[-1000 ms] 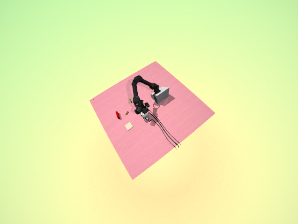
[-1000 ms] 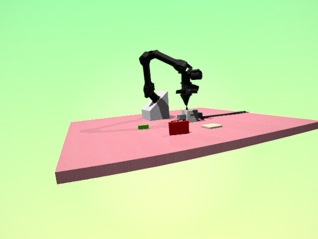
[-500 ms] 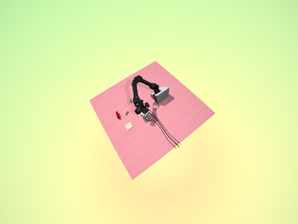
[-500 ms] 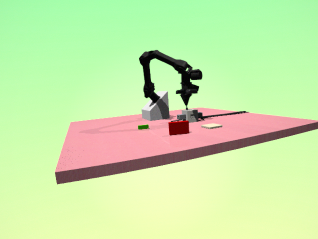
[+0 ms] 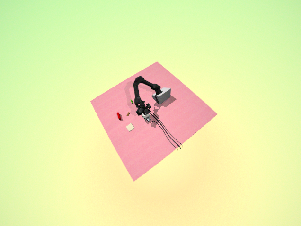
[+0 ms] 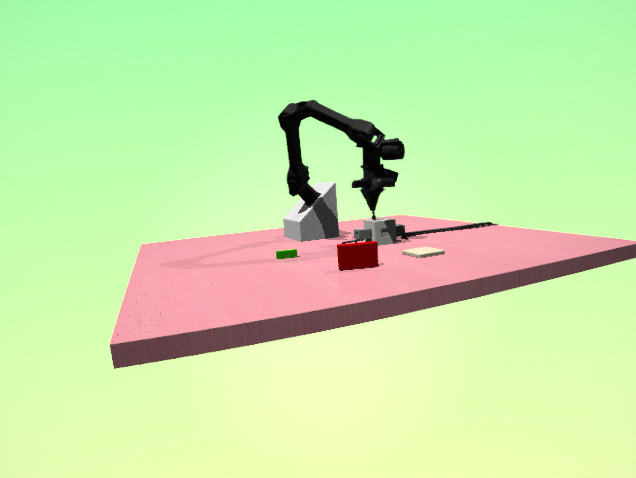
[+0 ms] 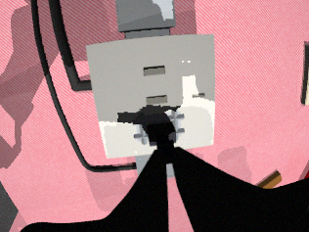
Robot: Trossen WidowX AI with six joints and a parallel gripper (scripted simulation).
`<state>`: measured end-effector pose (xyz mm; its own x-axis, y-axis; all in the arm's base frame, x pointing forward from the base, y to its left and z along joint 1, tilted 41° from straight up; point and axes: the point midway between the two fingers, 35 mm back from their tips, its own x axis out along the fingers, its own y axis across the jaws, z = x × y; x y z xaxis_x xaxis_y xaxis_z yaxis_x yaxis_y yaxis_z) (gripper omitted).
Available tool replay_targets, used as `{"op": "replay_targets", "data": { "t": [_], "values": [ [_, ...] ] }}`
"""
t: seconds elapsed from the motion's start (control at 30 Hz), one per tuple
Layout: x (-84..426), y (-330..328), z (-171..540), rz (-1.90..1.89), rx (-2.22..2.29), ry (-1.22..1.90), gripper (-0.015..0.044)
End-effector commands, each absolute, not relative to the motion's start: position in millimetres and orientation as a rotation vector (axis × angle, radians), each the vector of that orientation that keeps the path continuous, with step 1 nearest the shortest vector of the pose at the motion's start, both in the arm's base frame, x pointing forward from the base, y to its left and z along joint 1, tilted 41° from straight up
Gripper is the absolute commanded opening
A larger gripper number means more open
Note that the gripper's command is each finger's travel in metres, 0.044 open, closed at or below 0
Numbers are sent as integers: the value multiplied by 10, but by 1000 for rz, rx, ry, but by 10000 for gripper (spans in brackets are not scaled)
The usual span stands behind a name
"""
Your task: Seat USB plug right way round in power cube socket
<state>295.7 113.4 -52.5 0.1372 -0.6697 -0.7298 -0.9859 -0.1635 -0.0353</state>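
Note:
The power cube (image 5: 146, 117) (image 6: 374, 232) (image 7: 119, 72) is a light grey block standing on the pink table. Two slots show in its top in the wrist view, with pale cross-shaped marks around the plug. My gripper (image 6: 373, 209) (image 7: 166, 156) points straight down over the cube and is shut on the USB plug (image 7: 158, 127), a small dark shape just beyond the fingertips. The plug is at the near part of the cube's top. The fingertips and the plug's shadow hide its socket, so how deep it sits and which way round it is cannot be told.
Grey plug blocks (image 6: 361, 234) (image 7: 147, 16) stick out from the cube's sides. Black cables (image 5: 167, 133) (image 7: 49, 82) run from it to the table edge. A red box (image 5: 118, 116) (image 6: 357, 255), green block (image 5: 131, 101) (image 6: 286, 253), brown block (image 5: 128, 114) (image 7: 270, 180) and cream tile (image 5: 130, 127) (image 6: 423, 251) lie nearby.

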Motion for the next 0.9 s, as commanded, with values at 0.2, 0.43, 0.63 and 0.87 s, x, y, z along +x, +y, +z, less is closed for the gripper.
{"op": "replay_targets", "data": {
  "t": [0.2, 0.43, 0.63, 0.87],
  "values": [
    [2965, 1108, -537, 789, -1898, 1589, 0],
    [2965, 1108, -537, 789, -1898, 1589, 0],
    [2965, 1108, -537, 789, -1898, 1589, 0],
    [2958, 1134, -527, 789, -1898, 1584, 95]
  ]
}}
